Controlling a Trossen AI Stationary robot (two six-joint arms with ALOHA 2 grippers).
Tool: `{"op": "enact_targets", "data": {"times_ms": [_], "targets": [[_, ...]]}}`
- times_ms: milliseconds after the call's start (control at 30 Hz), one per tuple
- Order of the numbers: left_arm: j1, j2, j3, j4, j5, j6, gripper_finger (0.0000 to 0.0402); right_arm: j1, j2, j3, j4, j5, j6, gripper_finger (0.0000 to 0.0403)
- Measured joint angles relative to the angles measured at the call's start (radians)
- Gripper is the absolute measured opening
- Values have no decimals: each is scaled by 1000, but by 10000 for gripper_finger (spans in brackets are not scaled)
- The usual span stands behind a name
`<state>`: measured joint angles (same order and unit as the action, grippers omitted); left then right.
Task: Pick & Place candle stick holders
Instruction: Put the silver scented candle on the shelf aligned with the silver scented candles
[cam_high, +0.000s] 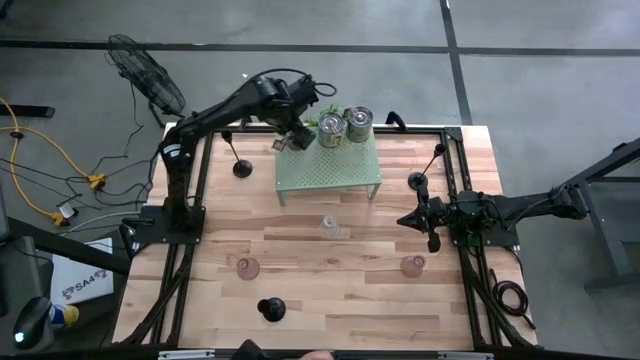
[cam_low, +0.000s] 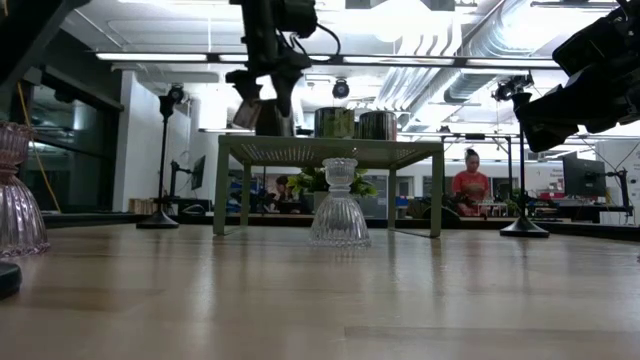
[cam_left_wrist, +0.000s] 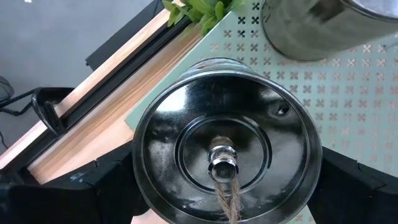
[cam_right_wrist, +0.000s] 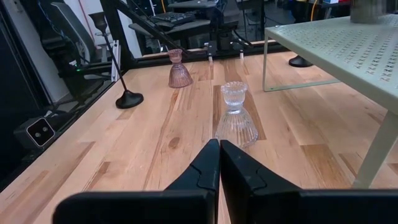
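Observation:
My left gripper (cam_high: 297, 133) hangs over the far left corner of the pale green rack (cam_high: 330, 172), shut on a shiny silver cup (cam_left_wrist: 224, 149). Two more silver cups (cam_high: 332, 130) (cam_high: 358, 122) stand on the rack. On the table stand a clear glass holder (cam_high: 329, 226), two pink glass ones (cam_high: 248, 267) (cam_high: 413, 266) and three black slim-stemmed ones (cam_high: 240, 166) (cam_high: 270, 310) (cam_high: 417, 180), each on its base. My right gripper (cam_high: 412, 219) waits shut at the table's right side, touching nothing. My left gripper has the silver cup's round outer wall (cam_left_wrist: 140, 180) between its two fingers (cam_left_wrist: 87, 186), one on each side. The fingers come from above, slanting down. The cup is upright, mouth up, over the rack's corner (cam_low: 270, 118); whether its base touches the rack I cannot tell.
A leafy green plant (cam_high: 325, 108) stands just behind the rack's far edge. Black frame rails (cam_high: 190, 240) run along the table's left and right sides. The wooden tabletop (cam_high: 340, 290) is bare between the glass holders. A person (cam_low: 470, 185) sits in the room behind.

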<state>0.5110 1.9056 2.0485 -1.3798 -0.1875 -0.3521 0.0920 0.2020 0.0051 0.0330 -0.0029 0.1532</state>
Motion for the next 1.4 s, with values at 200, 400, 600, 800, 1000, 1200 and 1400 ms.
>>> {"op": "enact_targets", "data": {"times_ms": [200, 400, 600, 800, 1000, 1200, 1400], "targets": [[0, 8, 1, 0, -2, -38, 357, 0, 0, 0, 0, 0, 0, 3], [0, 8, 1, 8, -2, -48, 353, 0, 0, 0, 0, 0, 0, 4], [0, 23, 2, 44, 21, -47, 356, 0, 0, 0, 0, 0, 0, 5], [-2, 37, 3, 53, 46, -38, 357, 0, 0, 0, 0, 0, 0, 3], [-2, 37, 3, 52, 41, -29, 358, 0, 0, 0, 0, 0, 0, 4], [-1, 38, 1, 94, 40, 10, 363, 0, 0, 0, 0, 0, 0, 5], [-2, 39, 0, 110, 40, 41, 387, 0, 0, 0, 0, 0, 0, 3]]}}
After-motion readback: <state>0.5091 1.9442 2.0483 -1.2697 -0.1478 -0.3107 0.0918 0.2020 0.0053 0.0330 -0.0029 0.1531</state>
